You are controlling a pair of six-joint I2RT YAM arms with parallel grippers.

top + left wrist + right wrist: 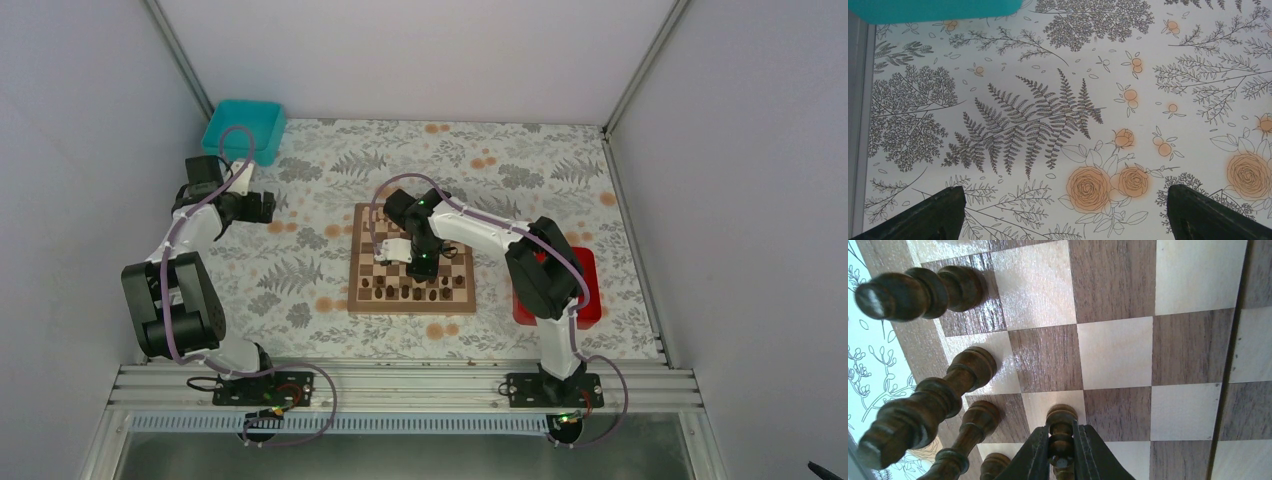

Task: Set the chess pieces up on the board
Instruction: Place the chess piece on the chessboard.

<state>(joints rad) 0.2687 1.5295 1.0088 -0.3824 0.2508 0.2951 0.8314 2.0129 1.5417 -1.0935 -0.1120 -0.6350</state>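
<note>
The wooden chessboard (412, 259) lies mid-table; its squares fill the right wrist view (1113, 355). Several dark brown pieces (405, 291) stand along its near rows. My right gripper (421, 262) is over the board, shut on a dark pawn (1062, 432) whose base rests on a light square. Other dark pieces (913, 410) stand in a row to its left in that view. My left gripper (1063, 212) is open and empty over the floral tablecloth, far left of the board (262, 207).
A teal bin (245, 130) sits at the far left corner, its edge showing in the left wrist view (938, 7). A red square tray (590, 290) lies right of the board, partly hidden by the right arm. Booth walls surround the table.
</note>
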